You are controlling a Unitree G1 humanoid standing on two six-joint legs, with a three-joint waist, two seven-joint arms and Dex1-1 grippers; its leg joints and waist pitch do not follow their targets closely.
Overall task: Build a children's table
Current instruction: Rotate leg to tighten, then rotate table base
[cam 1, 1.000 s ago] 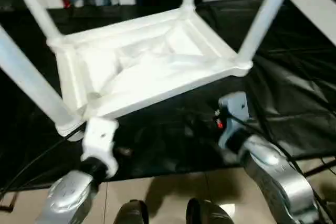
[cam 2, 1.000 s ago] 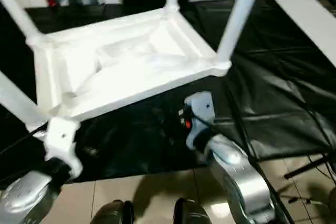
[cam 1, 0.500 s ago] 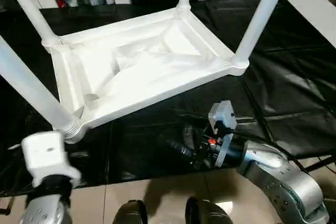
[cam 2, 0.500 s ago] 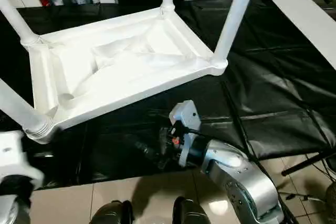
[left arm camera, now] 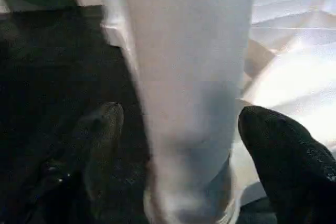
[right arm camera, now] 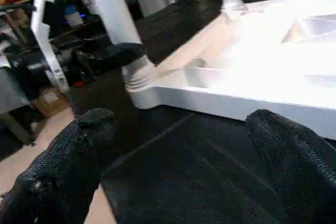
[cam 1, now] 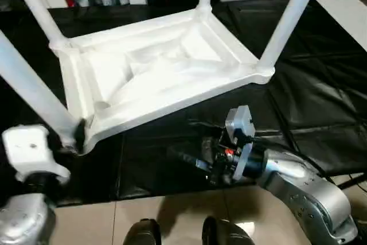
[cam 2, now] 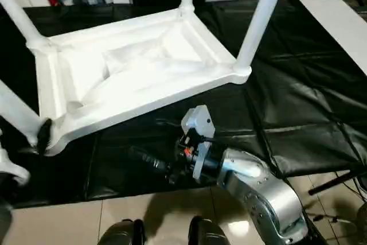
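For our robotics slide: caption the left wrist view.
Open black-fingered left gripper straddling a white plastic tube leg of the upturned children's table.

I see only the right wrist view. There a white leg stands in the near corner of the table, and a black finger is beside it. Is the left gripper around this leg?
Observer: Yes. In the left wrist view the leg stands between the two fingers of the open left gripper. I cannot tell whether they touch it.
Operator: How many legs are in place?
Observer: Four. The head views show the top upside down, with one leg rising from each corner.
Operator: Where is my right gripper from above?
Observer: The right gripper is low over the black sheet, in front of the top's near edge. It is open, empty and pointing towards that leg.
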